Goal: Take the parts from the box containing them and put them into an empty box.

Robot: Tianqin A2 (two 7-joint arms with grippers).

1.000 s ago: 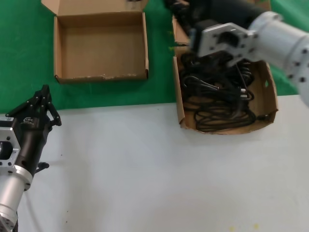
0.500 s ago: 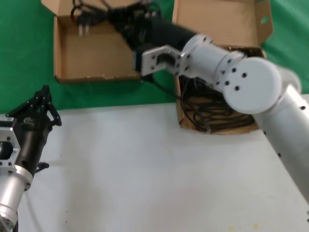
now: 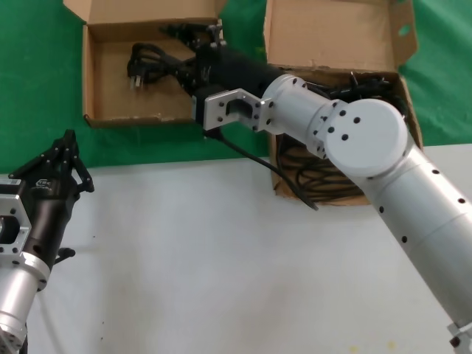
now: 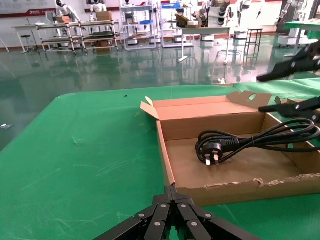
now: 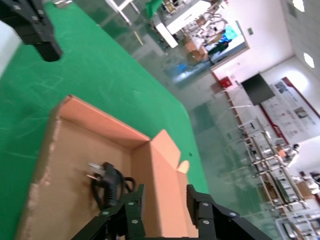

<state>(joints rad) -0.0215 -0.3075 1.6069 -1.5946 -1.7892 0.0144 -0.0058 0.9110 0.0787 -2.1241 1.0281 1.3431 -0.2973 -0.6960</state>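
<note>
The right gripper, fingers spread open, hangs over the small box at the bench's far-left corner, where one power cord lies. More cords fill the larger box along the far edge. The left gripper waits closed near the bench's left edge.

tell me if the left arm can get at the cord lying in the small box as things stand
Probably not easily: the right gripper and its arm hang over the small box above the power cord, while the left gripper sits parked beyond the front wall.
</note>
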